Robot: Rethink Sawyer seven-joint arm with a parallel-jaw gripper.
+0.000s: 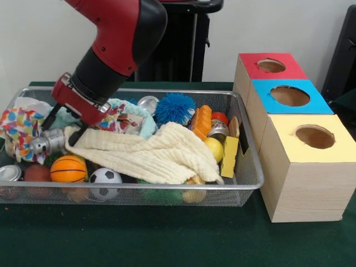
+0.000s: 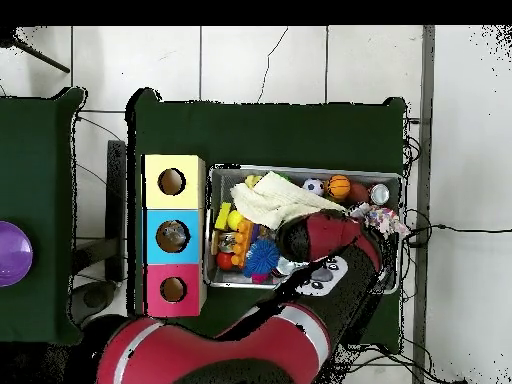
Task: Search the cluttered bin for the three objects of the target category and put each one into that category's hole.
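Reaching into the wire bin on the green desk, the tool hung beside a shiny can and cream cloth, its grip impossible to tell.

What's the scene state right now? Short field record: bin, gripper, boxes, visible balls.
bin: wire mesh basket on green table, cluttered
top layer: cream cloth draped over the middle
gripper: gripper down in the bin's end farthest from the boxes, at a silver can; grasp unclear
boxes: three wooden boxes beside the bin, red top, blue top, yellow top, one round hole each
balls visible: basketball, soccer ball, blue spiky ball, yellow ball
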